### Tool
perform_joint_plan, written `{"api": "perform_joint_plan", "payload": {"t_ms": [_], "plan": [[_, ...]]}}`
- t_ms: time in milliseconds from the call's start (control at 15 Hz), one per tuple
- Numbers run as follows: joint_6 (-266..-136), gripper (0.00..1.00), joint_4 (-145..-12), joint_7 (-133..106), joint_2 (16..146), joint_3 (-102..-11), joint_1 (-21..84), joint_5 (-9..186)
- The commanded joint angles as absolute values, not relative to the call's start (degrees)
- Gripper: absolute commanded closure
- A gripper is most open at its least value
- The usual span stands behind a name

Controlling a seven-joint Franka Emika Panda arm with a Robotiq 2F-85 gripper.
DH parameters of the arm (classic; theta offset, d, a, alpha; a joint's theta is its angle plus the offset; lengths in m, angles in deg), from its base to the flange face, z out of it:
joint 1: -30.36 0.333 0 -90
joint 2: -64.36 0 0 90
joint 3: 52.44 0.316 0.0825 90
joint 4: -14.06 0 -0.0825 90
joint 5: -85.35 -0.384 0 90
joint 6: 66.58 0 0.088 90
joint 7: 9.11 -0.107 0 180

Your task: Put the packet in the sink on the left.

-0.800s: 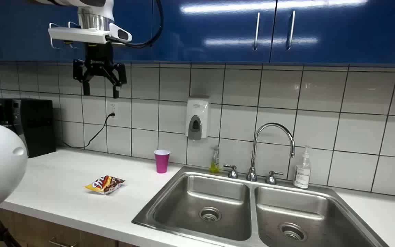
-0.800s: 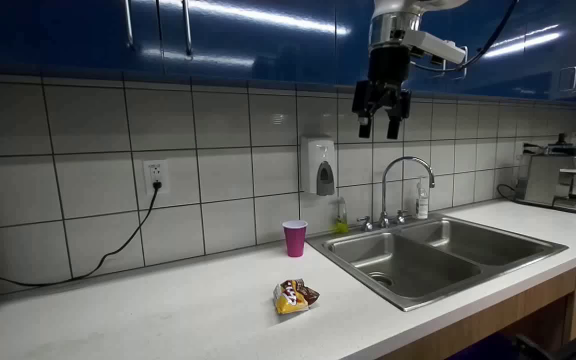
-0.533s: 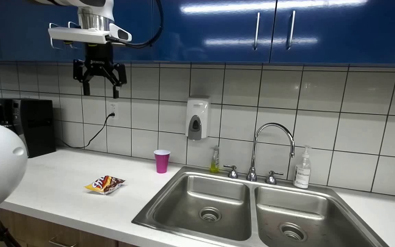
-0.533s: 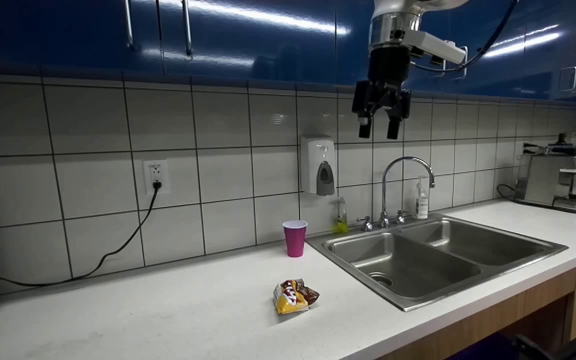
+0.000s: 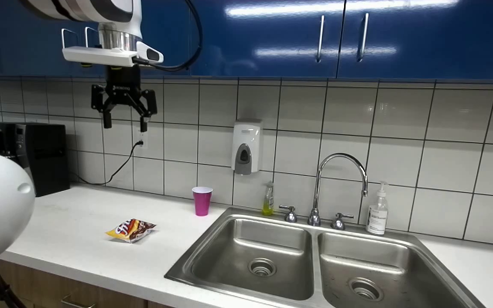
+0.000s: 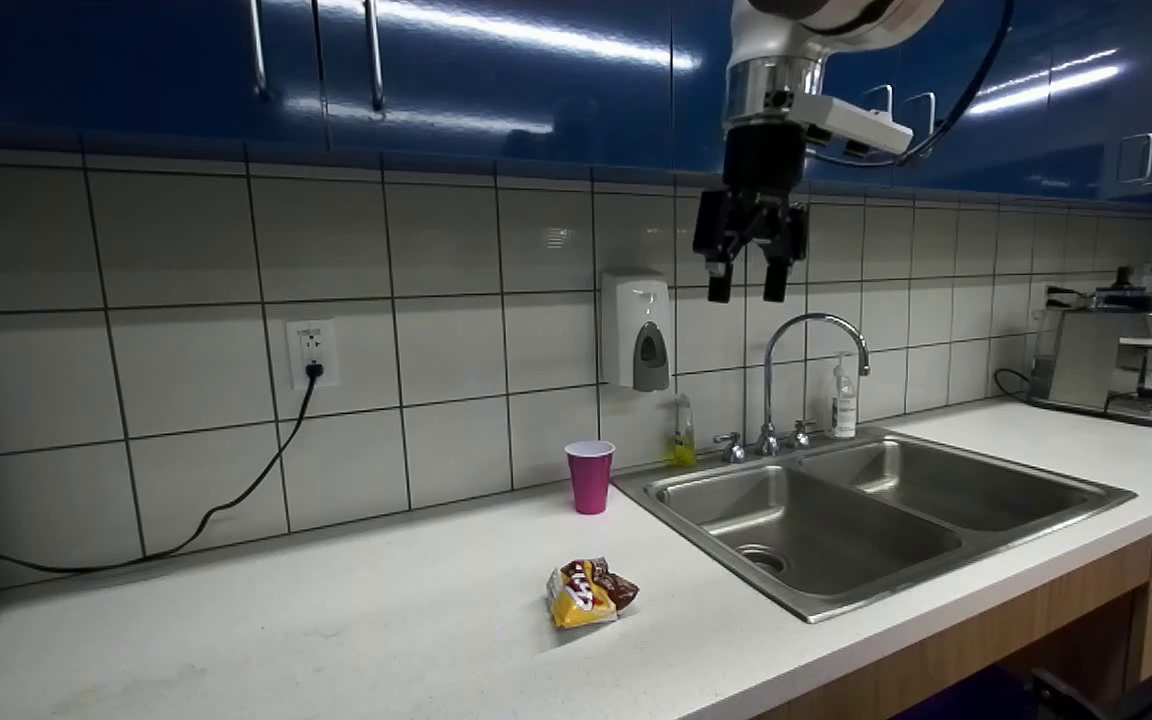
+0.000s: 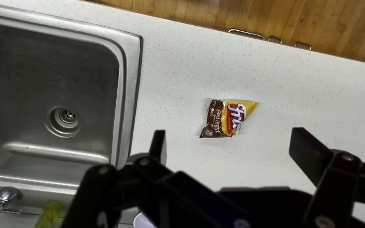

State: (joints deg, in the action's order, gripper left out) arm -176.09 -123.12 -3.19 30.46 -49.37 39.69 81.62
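A small yellow, red and brown chip packet (image 5: pixel 131 231) lies on the white counter, beside the sink; it also shows in an exterior view (image 6: pixel 588 596) and in the wrist view (image 7: pixel 228 117). The steel sink has two basins; the left basin (image 5: pixel 225 269), the one closer to the packet, also shows in an exterior view (image 6: pixel 866 555) and in the wrist view (image 7: pixel 74 72). Nothing is in it. My gripper (image 5: pixel 125 125) is open and empty, high above the counter, pointing down (image 6: pixel 747 291). In the wrist view its fingers (image 7: pixel 228 139) are wide apart, with the packet seen ahead between them.
A magenta cup (image 5: pixel 202 202) stands by the wall near the sink. A yellow-green bottle (image 5: pixel 268 199), a tall faucet (image 5: pixel 343 155) and a soap bottle (image 5: pixel 378 214) stand at the sink's back. A soap dispenser (image 5: pixel 246 147) hangs on the wall; blue cabinets (image 5: pixel 268 38) are above.
My gripper has moved down a little, and slightly to the left in an exterior view. It stays open. The packet has not moved.
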Motion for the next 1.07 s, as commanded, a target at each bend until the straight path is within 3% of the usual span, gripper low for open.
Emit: {"api": "perform_joint_plan", "payload": {"t_ms": [0,1000], "plan": [[-178.87,0.0,-123.72,-2.62,34.13,-47.65,40.66,80.68],[-193.92,0.0,-125.08,-2.42,51.39,-45.66,41.79,80.85]]}}
